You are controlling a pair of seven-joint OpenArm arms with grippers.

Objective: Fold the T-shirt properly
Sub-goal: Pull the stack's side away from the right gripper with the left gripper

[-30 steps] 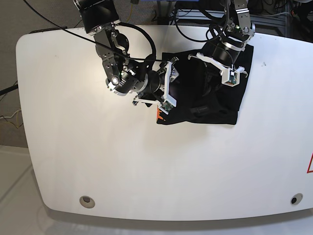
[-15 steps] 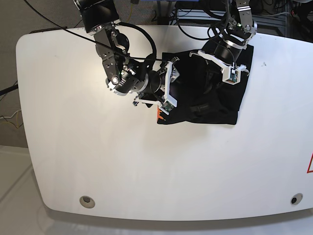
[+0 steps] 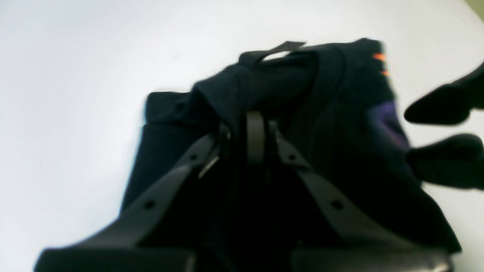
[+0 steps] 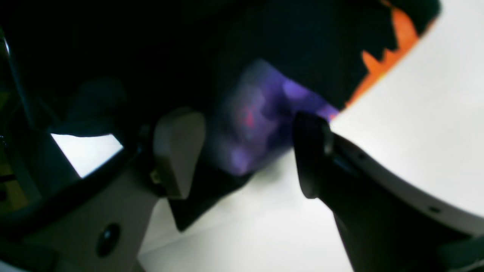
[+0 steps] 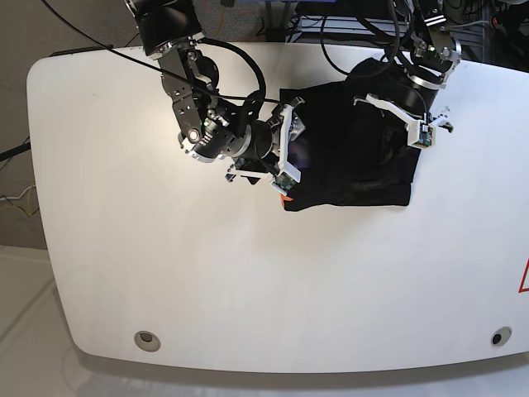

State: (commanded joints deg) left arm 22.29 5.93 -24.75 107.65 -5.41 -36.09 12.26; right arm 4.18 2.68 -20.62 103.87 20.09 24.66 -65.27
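On the white tabletop (image 5: 124, 273), left fingers (image 3: 255, 136) pinch the T-shirt (image 5: 347, 178); right fingers (image 4: 177, 151) apart, folds could slip.

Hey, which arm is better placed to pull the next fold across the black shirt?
Probably the left: the left gripper is shut on a bunched fold of the T-shirt. The right gripper is open, its jaws straddling the purple print at the shirt's edge, holding nothing.
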